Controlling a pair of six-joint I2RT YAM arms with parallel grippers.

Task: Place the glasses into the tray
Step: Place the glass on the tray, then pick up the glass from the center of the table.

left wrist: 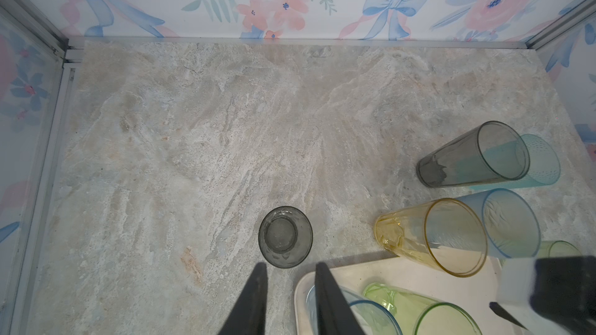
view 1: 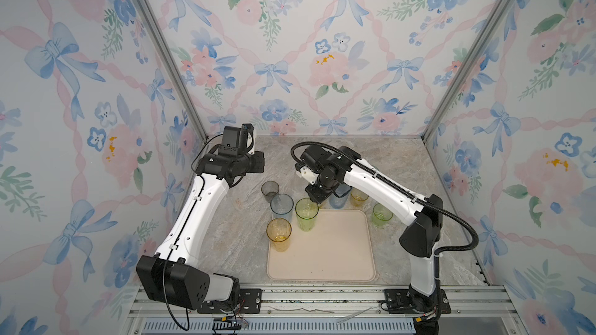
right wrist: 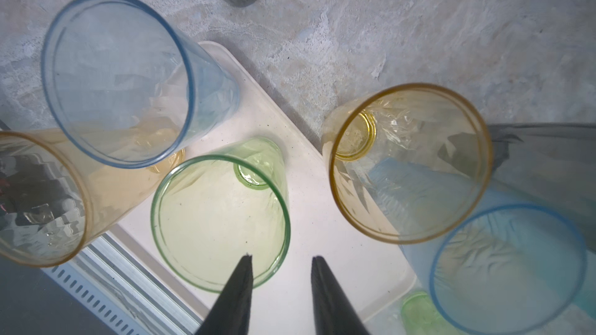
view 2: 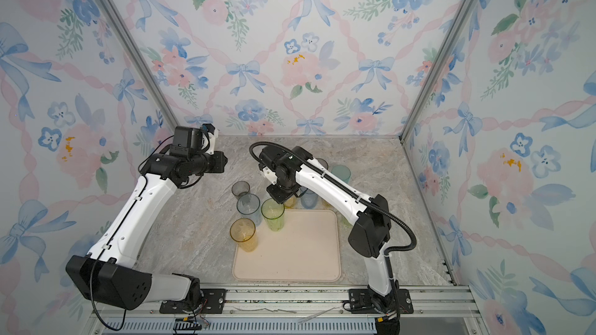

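The cream tray (view 1: 335, 252) lies at the front middle of the table. A tall green glass (view 1: 307, 213), a tall amber glass (view 1: 279, 234) and a tall blue glass (view 1: 282, 206) stand at its far left corner. My right gripper (right wrist: 282, 256) hangs open above the tray. One of its fingertips (right wrist: 246, 257) is over the green glass's mouth (right wrist: 222, 217), the other outside the rim, and it holds nothing. My left gripper (left wrist: 290, 264) is open and empty, high above the table, with a short smoky glass (left wrist: 285, 236) beyond its tips.
On the table beyond the tray stand a tall yellow glass (left wrist: 432, 236), a blue one (left wrist: 511, 222), a smoky one (left wrist: 474, 156) and a teal one (left wrist: 541, 162). A short green glass (view 1: 382, 214) stands right of the tray. Walls close in three sides.
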